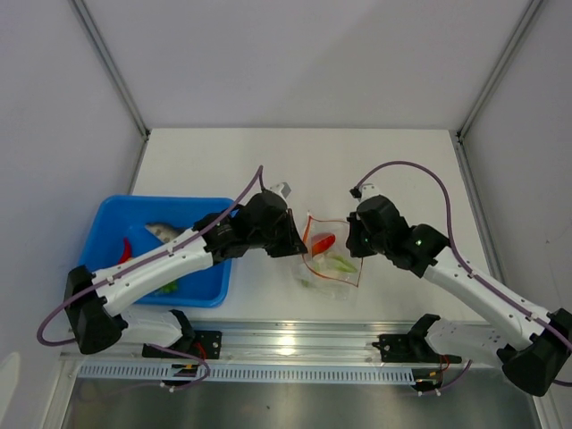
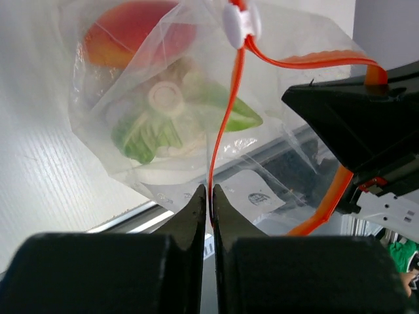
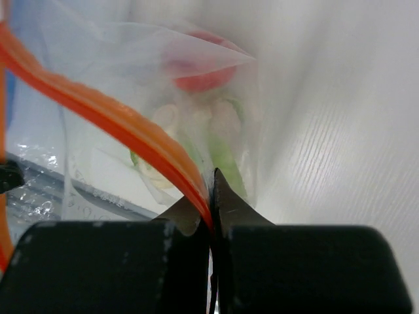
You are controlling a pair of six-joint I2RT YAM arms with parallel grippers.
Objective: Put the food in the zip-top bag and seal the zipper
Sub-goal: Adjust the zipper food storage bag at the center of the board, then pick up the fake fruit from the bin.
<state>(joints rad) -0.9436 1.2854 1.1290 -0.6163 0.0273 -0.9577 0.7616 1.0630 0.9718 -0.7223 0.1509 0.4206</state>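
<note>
The clear zip-top bag hangs between my two grippers near the table's front edge. Inside it lie a red-orange fruit, green leafy bits and a whitish piece. My left gripper is shut on the red zipper at the bag's left end, just below the white slider. My right gripper is shut on the zipper at the right end. The left wrist view shows the fruit and greens through the plastic. The mouth looks open between the two grips.
A blue tray sits at the left, partly under my left arm. It holds a grey fish, a red chili and a green piece. A metal rail runs along the table's near edge.
</note>
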